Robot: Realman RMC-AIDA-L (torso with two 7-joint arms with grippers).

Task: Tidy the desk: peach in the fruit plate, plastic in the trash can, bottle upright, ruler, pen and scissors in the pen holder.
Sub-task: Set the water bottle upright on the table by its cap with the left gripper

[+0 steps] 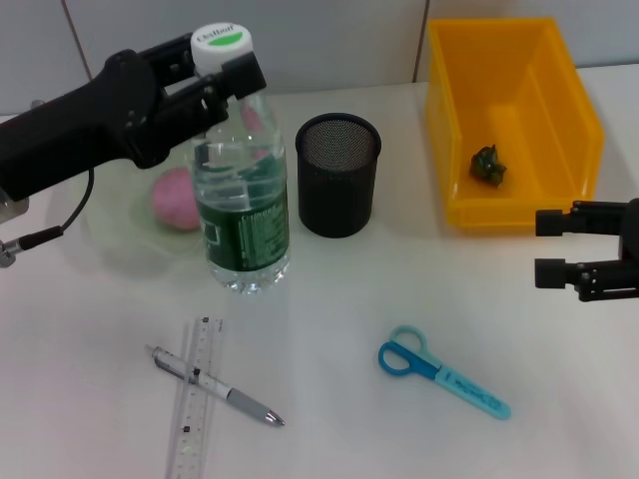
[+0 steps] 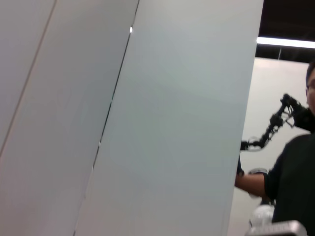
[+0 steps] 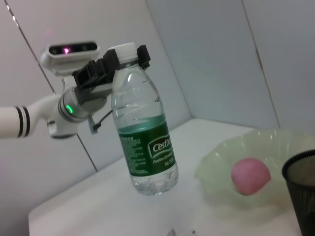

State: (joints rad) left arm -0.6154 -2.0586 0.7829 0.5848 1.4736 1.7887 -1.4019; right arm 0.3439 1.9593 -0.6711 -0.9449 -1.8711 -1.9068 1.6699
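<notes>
A clear water bottle with a green label and white cap hangs above the desk next to the fruit plate. My left gripper is shut on its neck just under the cap, which the right wrist view also shows on the bottle under the left gripper. A pink peach lies in the translucent fruit plate. A crumpled green plastic lies in the yellow trash can. The ruler, the pen across it and the blue scissors lie on the desk. My right gripper hovers open at the right edge.
The black mesh pen holder stands between the bottle and the yellow can. In the right wrist view the peach sits in the plate beside the pen holder. The left wrist view shows only wall panels, a person and a robot arm in the background.
</notes>
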